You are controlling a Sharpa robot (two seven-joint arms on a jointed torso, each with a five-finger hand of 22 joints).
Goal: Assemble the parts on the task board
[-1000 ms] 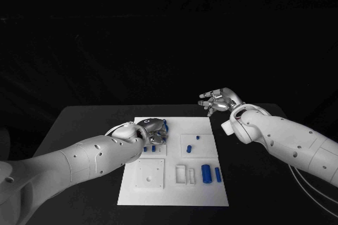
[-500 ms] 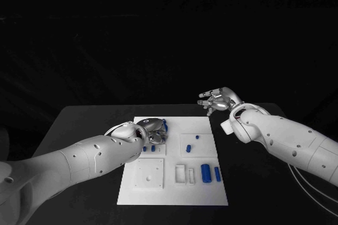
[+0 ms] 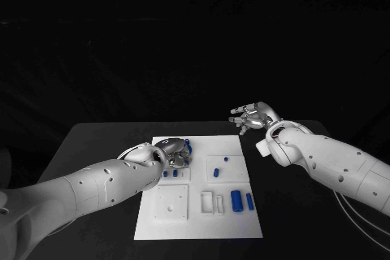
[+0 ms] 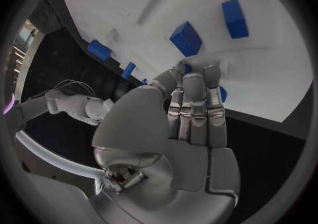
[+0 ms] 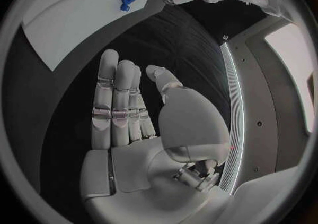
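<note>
Writing or labels cannot be made out on anything. Black table (image 3: 106, 141) carries the white task board (image 3: 203, 226) at its middle, dark room behind. Blue parts (image 3: 237, 200) lie on the board. The left hand (image 3: 172, 151) presses curled fingertips (image 4: 211, 72) on the board's far left area; whether they pinch a part, I cannot tell. The right hand (image 3: 253, 117) hovers beyond the board's far right corner, fingers (image 5: 116, 102) straight, holding nothing.

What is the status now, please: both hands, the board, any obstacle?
Left hand down on task board, fingertips at a blue part; hold unclear. Right hand open, off the board, empty. Some other blue parts lie loose. Nothing in the way.
</note>
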